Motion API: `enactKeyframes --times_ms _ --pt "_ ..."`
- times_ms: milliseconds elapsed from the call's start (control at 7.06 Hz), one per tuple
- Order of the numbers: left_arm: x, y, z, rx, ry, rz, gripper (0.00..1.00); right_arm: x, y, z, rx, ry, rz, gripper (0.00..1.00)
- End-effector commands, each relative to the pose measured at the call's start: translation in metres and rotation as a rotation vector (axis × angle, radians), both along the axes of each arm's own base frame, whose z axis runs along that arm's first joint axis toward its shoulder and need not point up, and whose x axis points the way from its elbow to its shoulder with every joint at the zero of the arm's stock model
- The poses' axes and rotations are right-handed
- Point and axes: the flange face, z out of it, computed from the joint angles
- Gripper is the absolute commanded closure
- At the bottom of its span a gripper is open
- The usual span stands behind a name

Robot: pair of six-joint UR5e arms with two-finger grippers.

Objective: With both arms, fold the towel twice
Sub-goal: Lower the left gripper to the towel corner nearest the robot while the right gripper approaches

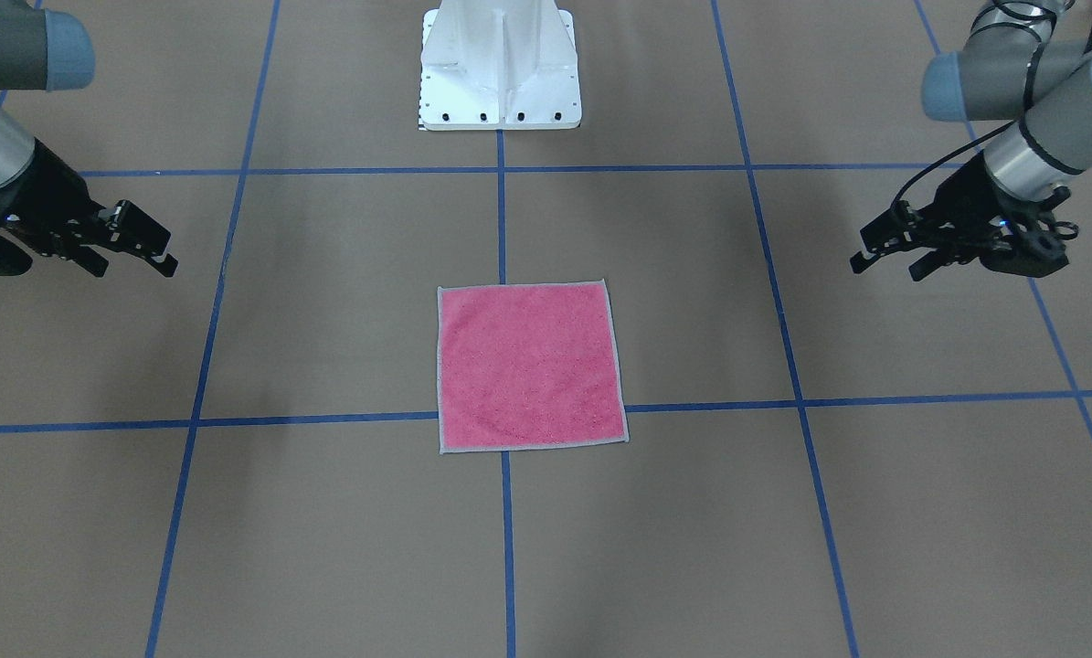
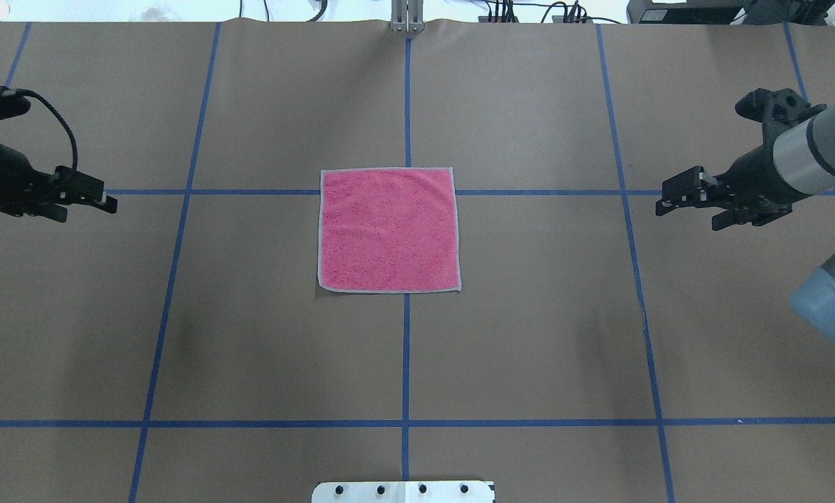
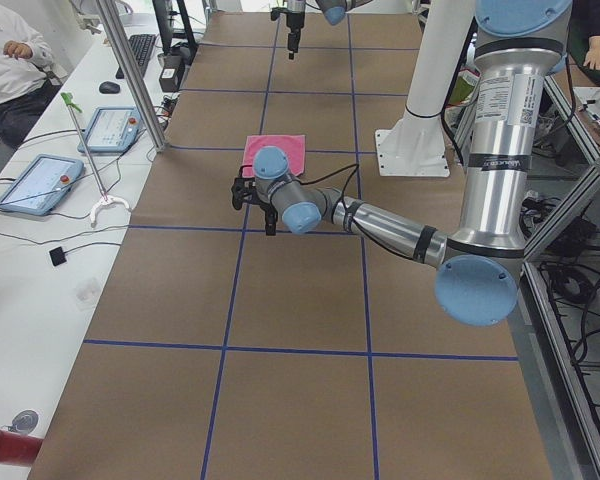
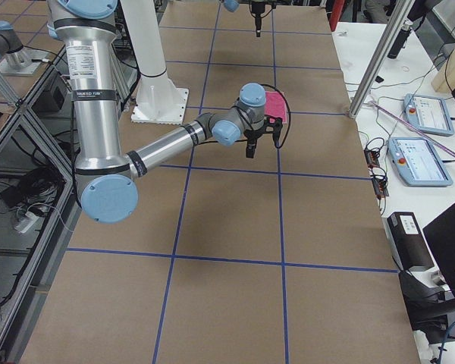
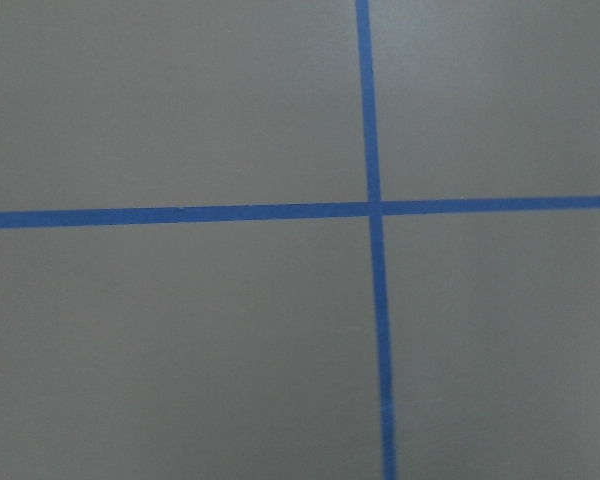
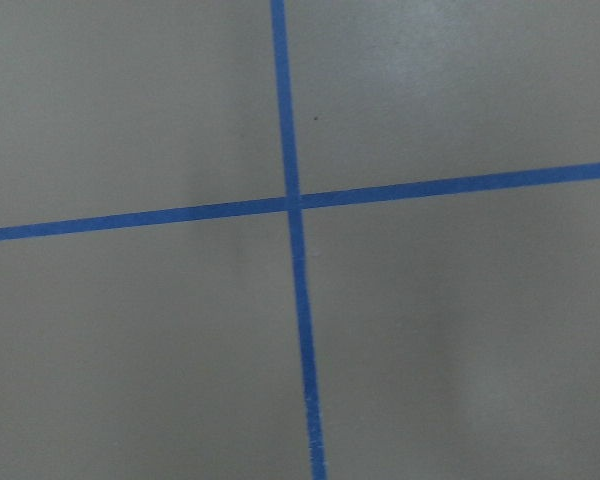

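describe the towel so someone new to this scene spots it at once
On the brown paper-covered table gridded with blue tape, find the white metal pedestal base. Straight out from it, over the centre tape line, lies the small square pink terry towel, flat and unfolded. Nothing else on the paper is pink or has its light grey stitched border.

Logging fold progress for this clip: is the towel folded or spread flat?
Spread flat. The towel lies as one full square, pink face up, grey border showing along all four edges, no doubled layer or crease.
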Motion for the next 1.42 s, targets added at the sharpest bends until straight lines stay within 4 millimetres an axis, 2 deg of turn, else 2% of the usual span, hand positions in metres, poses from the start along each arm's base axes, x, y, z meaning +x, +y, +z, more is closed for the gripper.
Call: enactKeyframes --times_ms 0,142,283,425,567,709,850,992,1275 --pt "0.072 0.007 -0.050 -0.118 0.051 -0.089 0.00 -0.072 0.020 -0.050 -0.072 -0.024 0.126 0.02" --pt "0.096 0.010 -0.076 -0.167 0.083 -0.124 0.00 -0.105 0.031 -0.074 -0.114 -0.050 0.167 0.02" --pt "0.135 0.024 -0.094 -0.197 0.095 -0.167 0.00 -0.128 0.040 -0.092 -0.137 -0.074 0.176 0.02" --pt "0.169 0.038 -0.105 -0.216 0.097 -0.200 0.00 -0.140 0.045 -0.102 -0.143 -0.087 0.192 0.02" --pt "0.193 0.050 -0.114 -0.248 0.105 -0.231 0.00 -0.151 0.047 -0.104 -0.137 -0.081 0.201 0.02" --pt "0.220 0.058 -0.124 -0.282 0.115 -0.259 0.00 -0.155 0.048 -0.105 -0.131 -0.079 0.205 0.01" --pt "0.248 0.059 -0.134 -0.311 0.124 -0.286 0.00 -0.155 0.049 -0.106 -0.128 -0.081 0.205 0.01" --pt "0.262 0.062 -0.138 -0.328 0.129 -0.315 0.11 -0.156 0.050 -0.106 -0.127 -0.082 0.203 0.01" --pt "0.266 0.062 -0.130 -0.332 0.111 -0.312 0.46 -0.156 0.050 -0.106 -0.126 -0.082 0.202 0.01"
